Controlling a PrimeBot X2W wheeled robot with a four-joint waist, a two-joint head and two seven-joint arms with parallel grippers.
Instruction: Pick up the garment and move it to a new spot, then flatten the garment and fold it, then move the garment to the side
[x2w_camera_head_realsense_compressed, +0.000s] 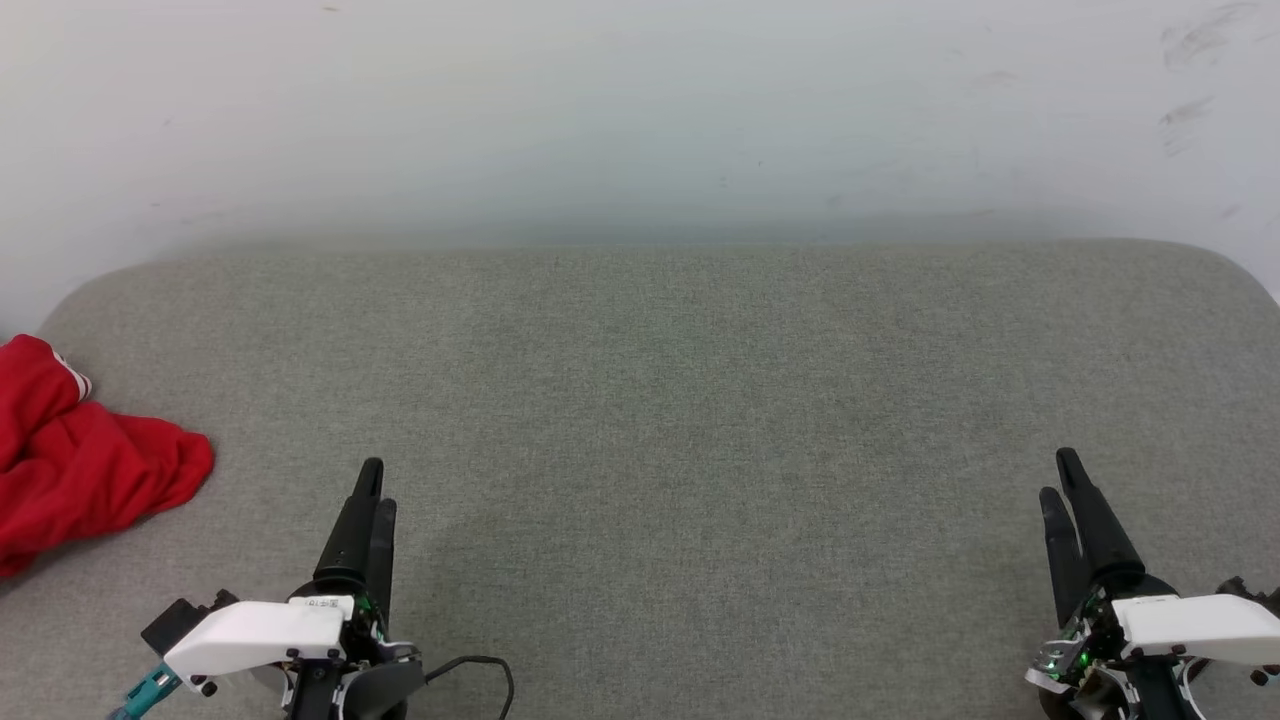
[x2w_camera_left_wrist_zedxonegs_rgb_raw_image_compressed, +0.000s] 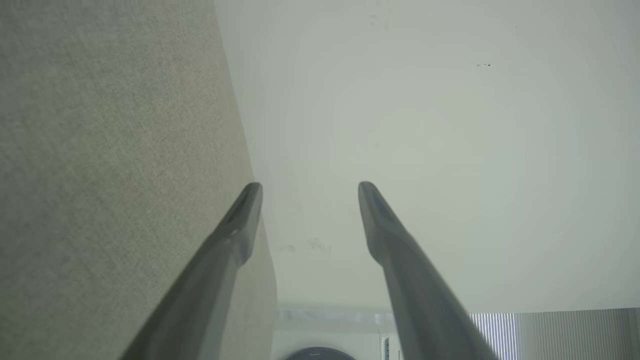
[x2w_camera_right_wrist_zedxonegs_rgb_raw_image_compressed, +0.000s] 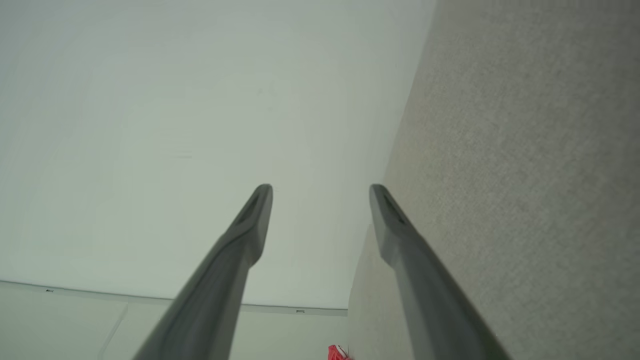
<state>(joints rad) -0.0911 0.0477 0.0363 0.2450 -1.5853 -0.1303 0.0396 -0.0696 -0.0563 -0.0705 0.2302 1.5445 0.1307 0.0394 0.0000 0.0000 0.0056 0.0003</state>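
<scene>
Holding both sets of jaws parted with nothing between them, I have my left gripper (x2w_camera_head_realsense_compressed: 379, 483) at the near left of the grey padded surface (x2w_camera_head_realsense_compressed: 700, 400) and my right gripper (x2w_camera_head_realsense_compressed: 1057, 472) at the near right. Each points its fingers toward the far wall (x2w_camera_head_realsense_compressed: 640, 120). Out from the left jaws, off to the left and about level with their tips, lies the garment (x2w_camera_head_realsense_compressed: 90, 470) — a crumpled red heap with a bit of striped trim showing at its far end. It rests on the surface at the left edge and is partly cut off by the head view's border. What I can see of it runs roughly left to right, with a rounded lobe reaching toward the middle, though it is too bunched for me to call a true long axis. My left arm is plainly the nearer one — the right is well apart, across the whole width of the surface. I judge the pick-up not yet begun, and that the reach will fall to my left jaws, swinging left onto that near lobe.
</scene>
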